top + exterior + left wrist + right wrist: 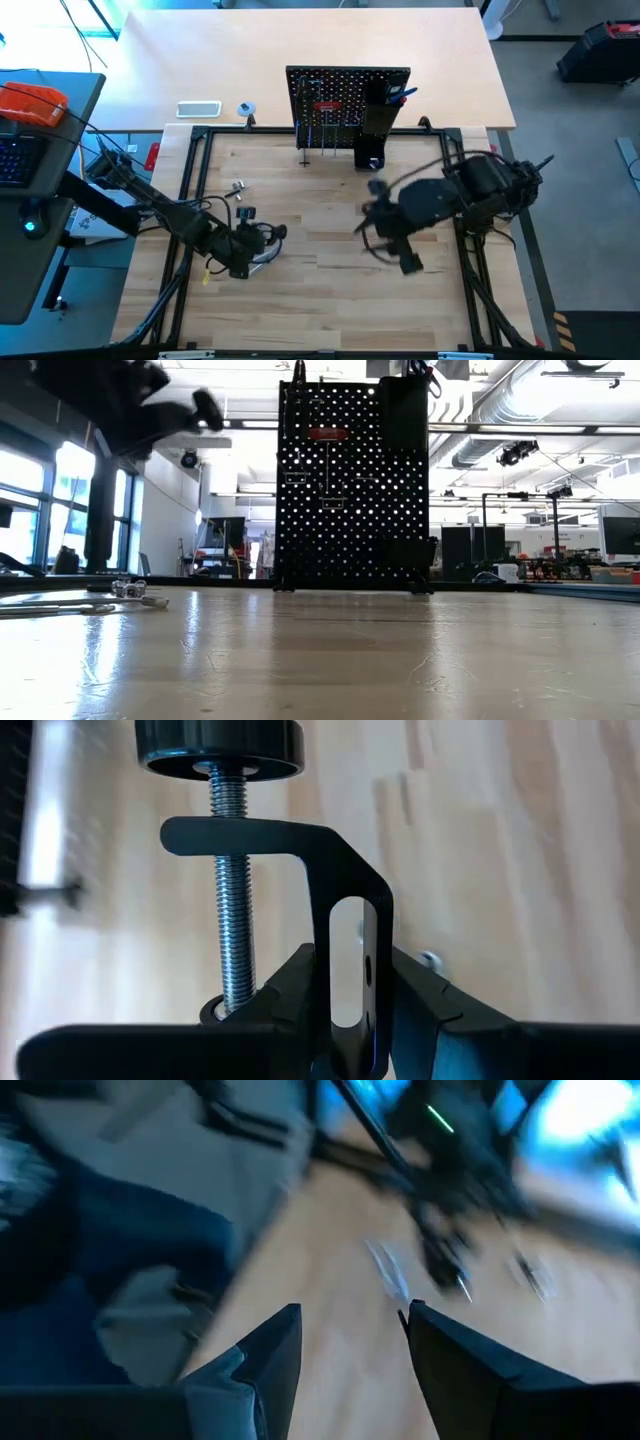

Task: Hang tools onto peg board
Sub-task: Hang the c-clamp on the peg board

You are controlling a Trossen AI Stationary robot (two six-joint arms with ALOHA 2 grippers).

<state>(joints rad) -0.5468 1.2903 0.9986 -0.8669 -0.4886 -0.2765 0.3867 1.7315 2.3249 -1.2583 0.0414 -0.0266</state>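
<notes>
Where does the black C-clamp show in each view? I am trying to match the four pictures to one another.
High view: C-clamp in the left gripper, lower left on the table.
Low view: not identifiable.
Left wrist view: C-clamp in the centre, frame clamped between the fingers, screw and knob pointing up.
Right wrist view: too blurred to tell.
Shared landmark: peg board, in the high and low views only.

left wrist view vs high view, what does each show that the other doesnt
Only the left wrist view shows the left gripper shut on the black C-clamp, fingers pinching its frame, threaded screw and round knob clear. Only the high view shows the peg board with tools hung, the right gripper, empty and open, and a small tool lying on the table. Both show the wooden table and the left gripper.
</notes>
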